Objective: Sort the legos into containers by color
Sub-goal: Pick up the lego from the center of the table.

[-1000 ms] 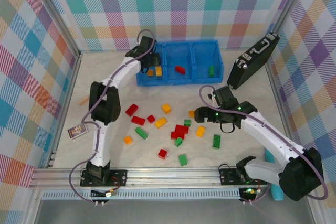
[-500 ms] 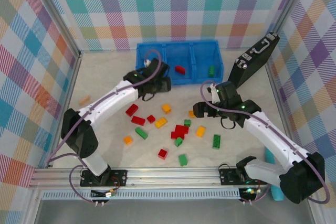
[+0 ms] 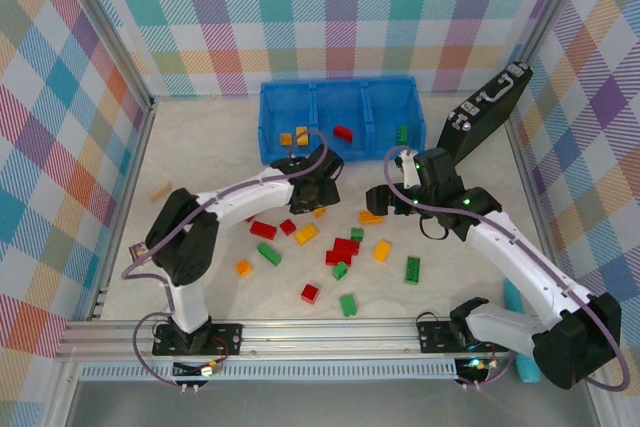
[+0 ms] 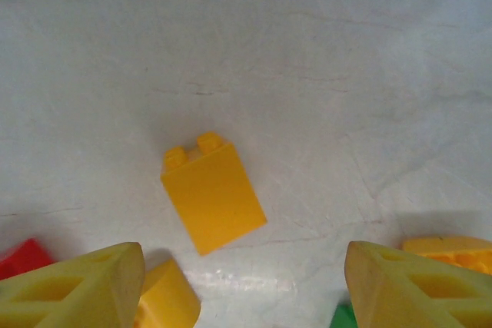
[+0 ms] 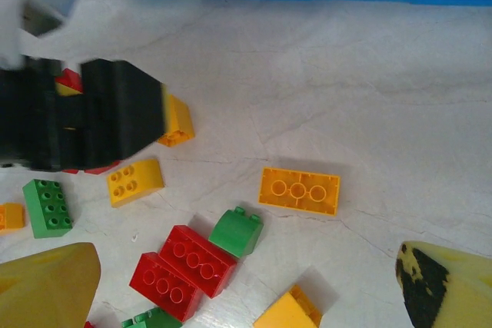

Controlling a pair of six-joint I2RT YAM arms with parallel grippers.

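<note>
The left arm is back from the blue bin [image 3: 338,83]! A second ago it hung over the left compartment. Now the left pincer [image 3: 318,187] hovers over the scatter, jaws spread and empty, with an orange-yellow brick [image 4: 214,193] lying just ahead of it. That looks like a drop made and the next pick lined up. The right pincer [image 3: 386,199] has risen a little near a flat orange brick [image 5: 299,190], and it's wide open too. Most loose legos [image 3: 345,247] still lie on the pale, veined worktop [image 3: 200,147]. Pastel plaid walls [image 3: 330,7] surround us, and a black case [image 3: 485,112] leans at the right.
</note>
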